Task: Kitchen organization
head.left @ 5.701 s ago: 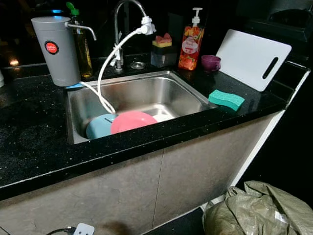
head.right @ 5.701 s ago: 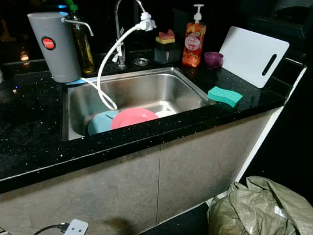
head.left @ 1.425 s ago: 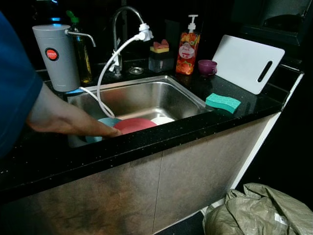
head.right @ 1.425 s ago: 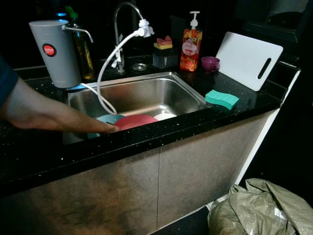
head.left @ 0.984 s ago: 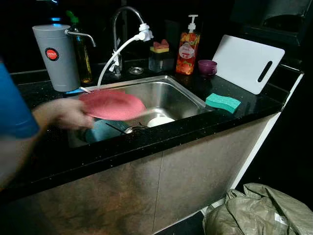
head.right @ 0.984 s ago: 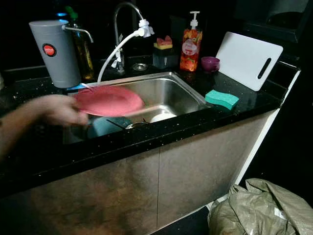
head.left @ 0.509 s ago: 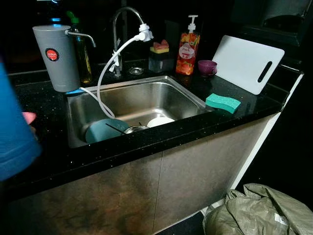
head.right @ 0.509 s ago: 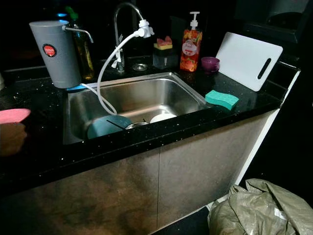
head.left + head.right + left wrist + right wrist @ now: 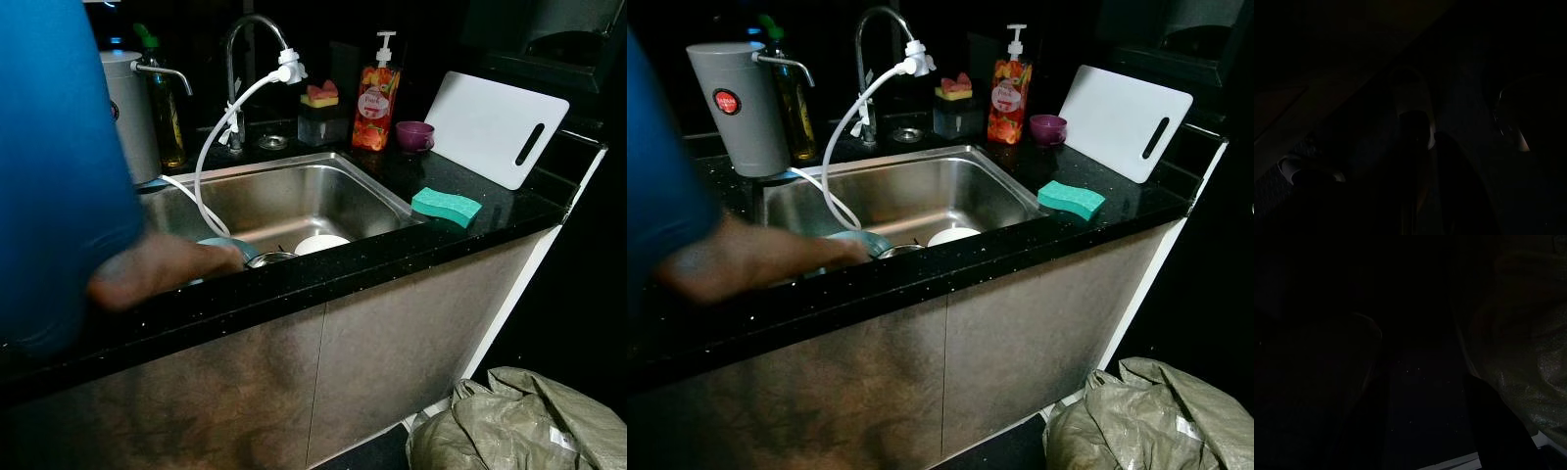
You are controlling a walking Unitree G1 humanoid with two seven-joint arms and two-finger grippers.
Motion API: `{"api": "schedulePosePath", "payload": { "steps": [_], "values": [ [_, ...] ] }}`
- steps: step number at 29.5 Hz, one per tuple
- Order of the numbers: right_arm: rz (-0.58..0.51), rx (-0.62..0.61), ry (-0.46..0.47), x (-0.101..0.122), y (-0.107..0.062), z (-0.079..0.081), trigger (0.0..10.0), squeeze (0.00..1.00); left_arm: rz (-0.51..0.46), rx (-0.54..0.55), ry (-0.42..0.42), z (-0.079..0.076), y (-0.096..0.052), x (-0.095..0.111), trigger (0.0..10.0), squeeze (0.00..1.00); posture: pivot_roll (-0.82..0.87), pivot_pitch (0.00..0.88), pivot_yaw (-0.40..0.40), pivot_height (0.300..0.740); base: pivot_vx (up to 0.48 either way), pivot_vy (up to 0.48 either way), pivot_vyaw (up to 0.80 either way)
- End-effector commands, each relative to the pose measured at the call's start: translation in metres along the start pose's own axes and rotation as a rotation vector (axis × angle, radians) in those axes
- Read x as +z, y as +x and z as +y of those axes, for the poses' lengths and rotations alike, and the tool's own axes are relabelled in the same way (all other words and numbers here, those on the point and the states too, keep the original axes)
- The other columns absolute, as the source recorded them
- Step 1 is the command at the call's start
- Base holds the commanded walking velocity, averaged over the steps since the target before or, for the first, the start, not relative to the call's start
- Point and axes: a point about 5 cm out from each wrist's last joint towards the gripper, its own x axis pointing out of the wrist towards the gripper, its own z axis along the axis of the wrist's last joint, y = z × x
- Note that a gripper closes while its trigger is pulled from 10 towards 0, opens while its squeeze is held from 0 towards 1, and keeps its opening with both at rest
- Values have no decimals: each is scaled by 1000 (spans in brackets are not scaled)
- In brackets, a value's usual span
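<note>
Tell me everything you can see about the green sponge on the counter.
The sponge is teal-green, a thick block with wavy long sides, and looks soft and foamy. It lies flat on the black speckled counter, to the right of the steel sink and in front of the white cutting board, near the counter's front edge. It touches the counter alone; the person's hand reaches into the sink, away from it.

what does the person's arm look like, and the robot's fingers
The person's arm is bare below a short blue sleeve, blurred. In the dark wrist views, the left gripper shows two long black fingers; of the right gripper, one black finger can be made out.
</note>
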Motion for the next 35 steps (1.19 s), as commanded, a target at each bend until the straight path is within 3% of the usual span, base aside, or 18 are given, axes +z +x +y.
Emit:
{"api": "schedulePosePath", "payload": {
  "steps": [1, 35],
  "values": [
    [20, -1, 1, -6, -1, 0, 10000, 0, 17, -6, 9, -1, -1, -5, 10000, 0, 4, 101, -20, 740, 0, 0, 0],
    [23, 0, 5, -7, -1, 1, 10000, 0, 19, -6, 6, -1, -1, -5, 10000, 0, 2, 105, -18, 740, 0, 0, 0]
  ]
}}
